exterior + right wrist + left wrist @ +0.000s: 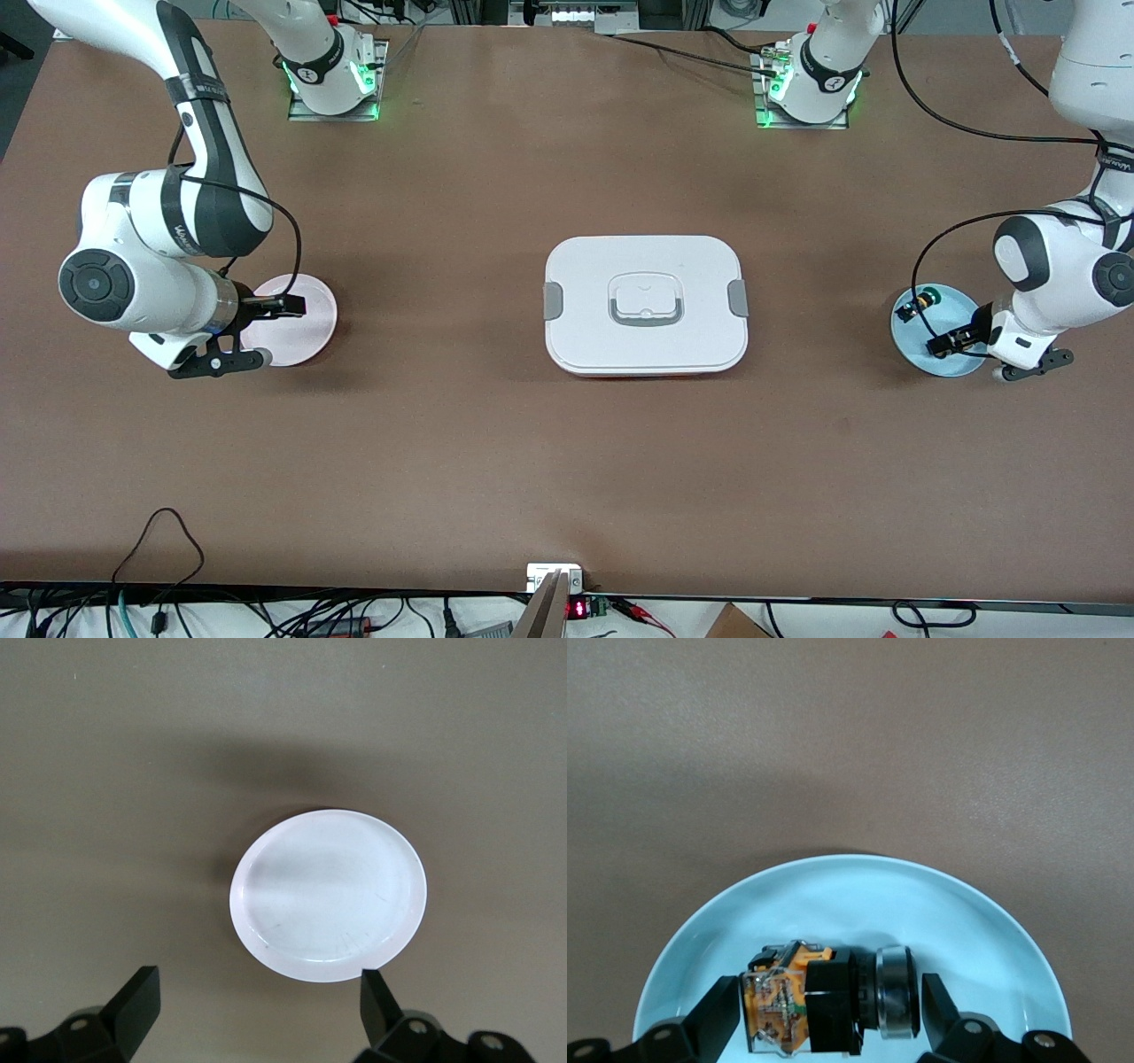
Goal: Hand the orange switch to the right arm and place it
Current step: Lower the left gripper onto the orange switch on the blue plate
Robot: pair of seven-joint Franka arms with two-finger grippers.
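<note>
The orange switch (pixel 824 1005) lies on its side on the light blue plate (pixel 859 895), with a black body, an orange clear-cased end and a silver ring. My left gripper (pixel 831 992) is down at the plate (pixel 921 350) with its fingers astride the switch. One finger touches the orange end, and a thin gap shows between the other finger and the ring. My right gripper (pixel 282 307) hangs open over the pale pink plate (pixel 306 332) at the right arm's end of the table, with nothing between its fingers (pixel 142 992).
A white lidded box (pixel 645 304) with grey clips sits in the middle of the table. The orange switch lies on the blue plate, between the left gripper's fingers. The pink plate (pixel 328 895) holds nothing.
</note>
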